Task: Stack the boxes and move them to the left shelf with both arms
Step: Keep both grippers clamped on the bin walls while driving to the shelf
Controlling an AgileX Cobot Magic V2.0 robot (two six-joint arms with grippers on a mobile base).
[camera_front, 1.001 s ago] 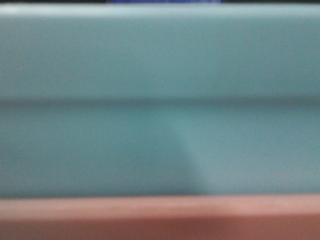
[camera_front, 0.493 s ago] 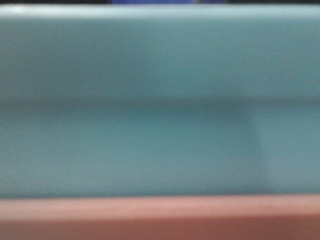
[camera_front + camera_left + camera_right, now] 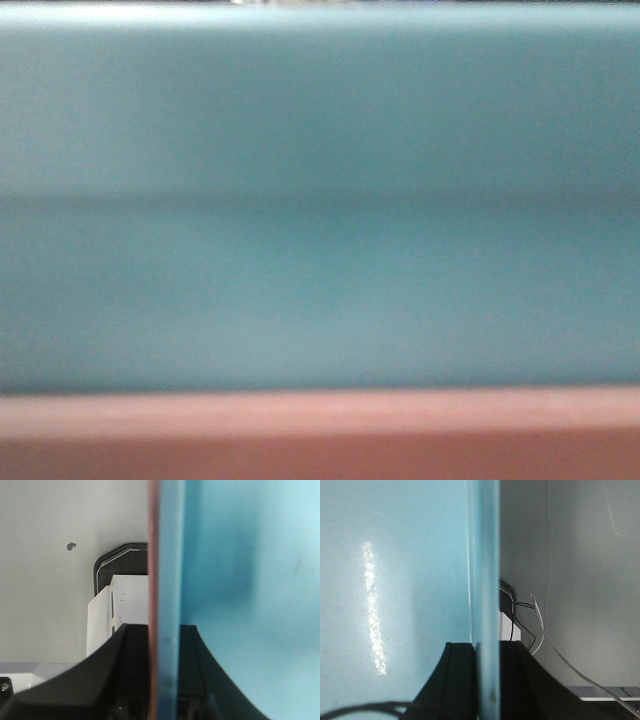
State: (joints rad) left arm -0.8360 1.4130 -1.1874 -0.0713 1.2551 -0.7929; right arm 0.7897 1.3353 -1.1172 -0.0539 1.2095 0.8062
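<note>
Light blue glossy plastic fills the front view: the blue tub (image 3: pixel 320 200) is seen close up, with the pink tub (image 3: pixel 320 430) showing as a rim band beneath. The left pincer (image 3: pixel 164 645) is clamped on the pink tub's wall, with the blue wall flush against it. The right pincer (image 3: pixel 486 655) is clamped on the blue tub's wall.

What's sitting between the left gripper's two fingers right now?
The nested walls of the pink box and blue box, seen edge-on in the left wrist view.
</note>
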